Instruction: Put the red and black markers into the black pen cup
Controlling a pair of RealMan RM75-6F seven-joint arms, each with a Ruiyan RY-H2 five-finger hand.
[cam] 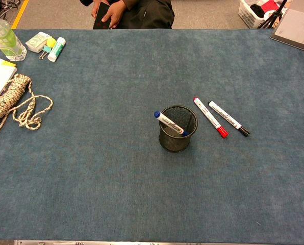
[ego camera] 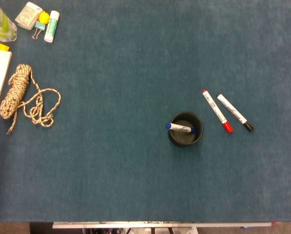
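On the blue bench (cam: pixel 116 178), right of centre, the black pen cup (cam: pixel 178 128) stands upright with a blue marker (cam: pixel 171 124) leaning inside it. Just beside the cup on its right lie the red marker (cam: pixel 210 117) and the black marker (cam: pixel 228 118), flat, roughly parallel, close together but apart, coloured caps towards the robot. Neither hand shows in either view, so how open they are cannot be told; nothing is held within sight. The task looks to be at its very start, with both markers outside the cup. The next move probably calls for the right hand to reach in and pinch the red marker, nearest the cup, without nudging its neighbour, then tip it upright over the rim.
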